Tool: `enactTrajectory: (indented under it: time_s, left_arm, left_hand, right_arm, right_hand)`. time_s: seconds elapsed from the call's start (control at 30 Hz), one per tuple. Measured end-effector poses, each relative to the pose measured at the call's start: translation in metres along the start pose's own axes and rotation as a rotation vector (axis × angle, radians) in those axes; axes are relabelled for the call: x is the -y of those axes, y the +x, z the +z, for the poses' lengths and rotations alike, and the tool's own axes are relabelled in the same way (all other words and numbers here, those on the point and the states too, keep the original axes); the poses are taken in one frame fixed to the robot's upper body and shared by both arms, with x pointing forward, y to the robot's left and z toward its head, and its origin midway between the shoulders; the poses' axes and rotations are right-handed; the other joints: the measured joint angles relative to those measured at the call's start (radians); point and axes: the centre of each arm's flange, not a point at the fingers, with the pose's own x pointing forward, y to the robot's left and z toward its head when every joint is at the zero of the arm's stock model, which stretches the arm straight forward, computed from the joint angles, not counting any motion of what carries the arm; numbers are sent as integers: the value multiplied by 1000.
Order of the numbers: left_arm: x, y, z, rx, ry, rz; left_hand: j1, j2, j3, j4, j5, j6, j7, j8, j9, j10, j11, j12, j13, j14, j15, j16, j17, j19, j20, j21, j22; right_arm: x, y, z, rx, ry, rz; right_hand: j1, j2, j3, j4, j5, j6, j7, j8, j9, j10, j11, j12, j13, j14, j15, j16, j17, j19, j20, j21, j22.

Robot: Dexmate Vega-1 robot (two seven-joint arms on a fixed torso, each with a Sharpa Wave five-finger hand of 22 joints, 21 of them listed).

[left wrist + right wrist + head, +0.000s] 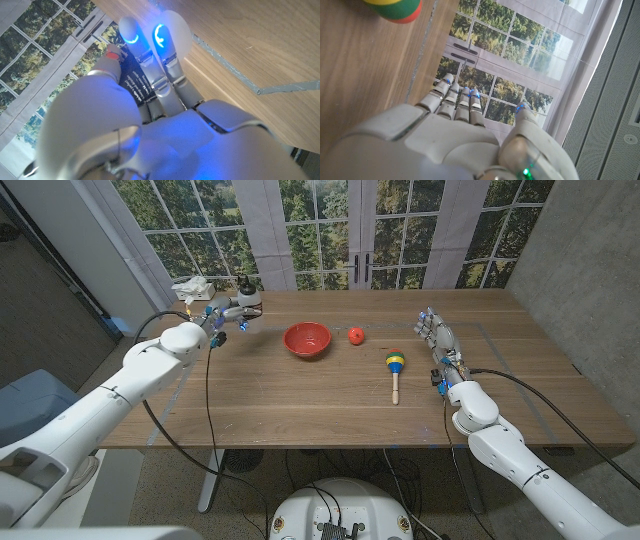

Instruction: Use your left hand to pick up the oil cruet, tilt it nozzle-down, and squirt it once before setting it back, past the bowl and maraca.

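Oil cruet (131, 80) label's white print seems unreadable, fingers (172, 40) alongside

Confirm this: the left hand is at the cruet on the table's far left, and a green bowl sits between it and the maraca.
One thing is wrong: the bowl is red, as the head view shows. The left hand is at the cruet, with the maraca farther right.

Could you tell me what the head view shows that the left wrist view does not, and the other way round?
The head view alone takes in the red bowl, a small red ball, the maraca and the right hand. The left wrist view alone shows white print on the dark oil cruet and the thumb's red tip. Both show the left hand around the cruet and the wooden table.
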Motion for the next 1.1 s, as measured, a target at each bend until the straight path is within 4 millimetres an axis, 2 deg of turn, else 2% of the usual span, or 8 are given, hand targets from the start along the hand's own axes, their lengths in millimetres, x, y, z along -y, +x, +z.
enactTrajectory:
  time_s: [0.6,1.1]
  left_arm:
    - [-8,15,16,-11,129,103]
    - [3,18,48,39,378,195]
  left_hand:
    - [0,0,13,-1,-7,0,0,-2,0,0,0,-4,-1,6,-5,0,2,-1,-1,14,-5]
    - [0,0,24,-4,-8,8,-8,-4,-1,2,-9,-5,0,6,-5,1,0,-7,3,18,-9]
  right_arm:
    - [5,-5,-2,3,10,-8]
    - [10,-11,-7,9,27,-22]
  right_hand:
    - [0,0,4,-4,0,0,0,0,0,0,0,0,0,0,0,0,-1,0,0,0,0]
    - [0,0,4,-4,0,0,0,0,0,4,4,0,0,-4,4,3,0,0,0,0,0]
